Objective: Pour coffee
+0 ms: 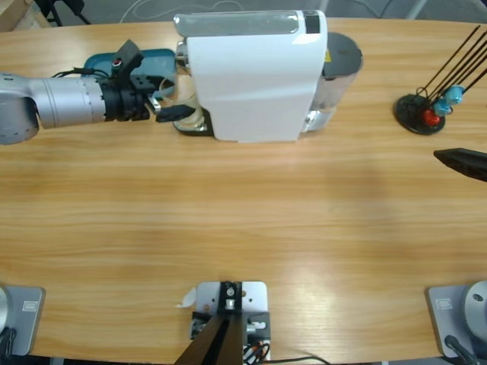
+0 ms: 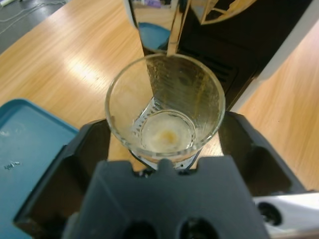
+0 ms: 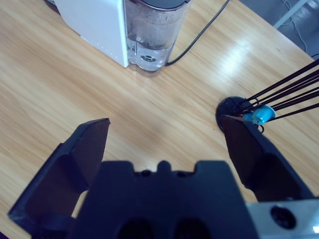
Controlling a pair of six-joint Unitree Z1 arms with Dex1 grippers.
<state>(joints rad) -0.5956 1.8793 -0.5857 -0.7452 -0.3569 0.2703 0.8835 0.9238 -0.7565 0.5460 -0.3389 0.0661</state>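
A clear glass (image 2: pixel 164 107) sits between the left gripper's (image 2: pixel 164 149) jaws, which stand open around it. At the bottom of the glass lies the coffee (image 2: pixel 168 135), only a faint amber film with a darker spot at its centre; the walls above it are bare. The glass stands on the drip grille of the white machine (image 1: pixel 255 76), just under its dark front. In the high view the left gripper (image 1: pixel 173 112) reaches in from 9 o'clock to the machine's left end, where the glass (image 1: pixel 192 114) shows only as a pale rim.

Behind the machine, its clear water tank (image 3: pixel 152 35) holds some water, droplets clinging to its wall, and a black cable (image 3: pixel 199 35) runs away from it. A teal tray (image 1: pixel 152 62) lies at 10 o'clock, touching nothing in the glass's reach; small specks lie on it in the left wrist view.

The right gripper (image 3: pixel 164 144) hangs over bare wood with its jaws wide apart, holding nothing. At 2 o'clock stands a black wire rack (image 1: pixel 422 112) with blue and red capsules (image 1: pixel 443 103) at its foot.

The table (image 1: pixel 243 228) is light, long-grained wood; grey floor shows past its far edge.
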